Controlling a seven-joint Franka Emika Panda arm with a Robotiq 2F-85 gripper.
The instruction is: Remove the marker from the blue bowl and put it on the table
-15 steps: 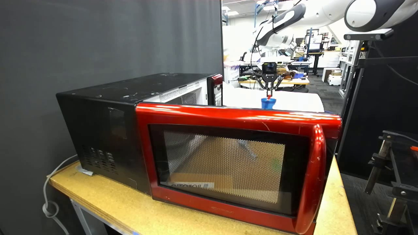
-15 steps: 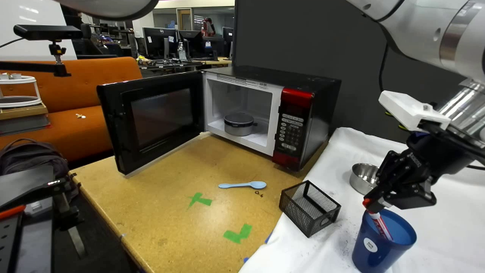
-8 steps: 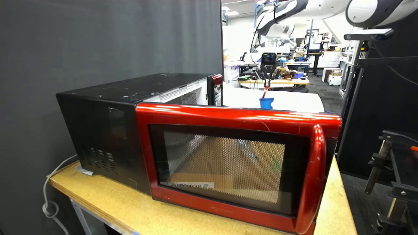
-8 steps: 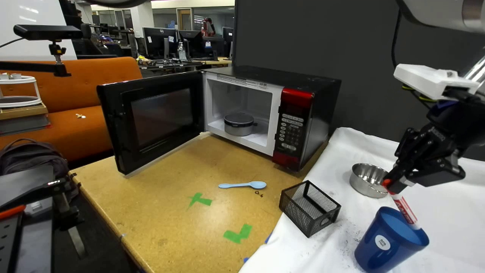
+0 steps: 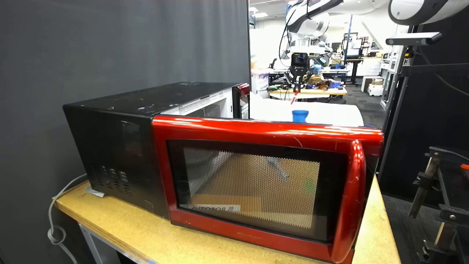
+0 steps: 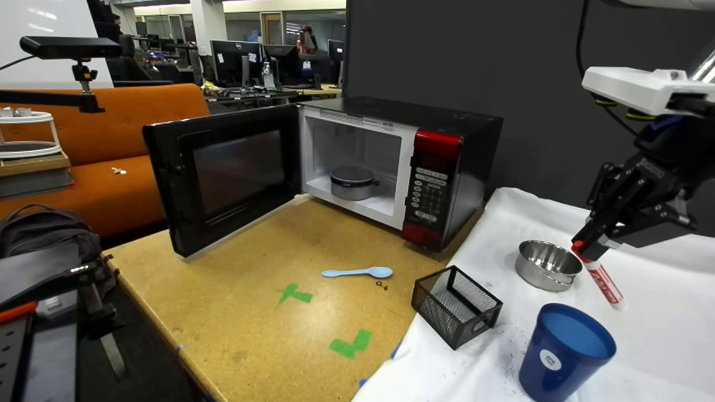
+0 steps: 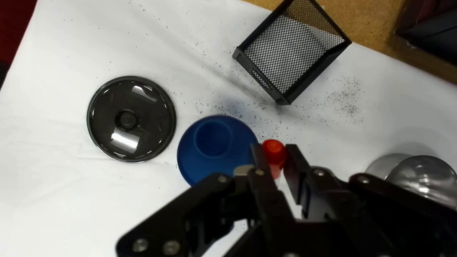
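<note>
My gripper point(image 6: 593, 244) is shut on the red cap end of a red-and-white marker point(image 6: 605, 283). The marker hangs tilted in the air, clear of the blue bowl point(image 6: 558, 363). The blue bowl is deep and cup-shaped, with a white round sticker, and stands upright on the white-topped table point(image 6: 665, 357). The gripper point(image 5: 297, 90) is above the bowl point(image 5: 300, 116) in an exterior view, with the marker point(image 5: 294, 98) pointing down. In the wrist view the marker's red cap point(image 7: 274, 152) sits between both fingers, and the bowl point(image 7: 192, 157) beside it looks empty.
A black mesh basket point(image 6: 449, 321) and a steel bowl point(image 6: 539, 273) stand near the white bowl-side area. A dark glass lid point(image 7: 132, 142) lies beside the blue bowl. An open red microwave point(image 6: 438, 146) and a light blue spoon point(image 6: 380, 272) are on the wooden tabletop.
My gripper has risen and pulled the marker up out of the blue bowl. The bowl shifted and tipped slightly half a second ago and now stands upright again.
</note>
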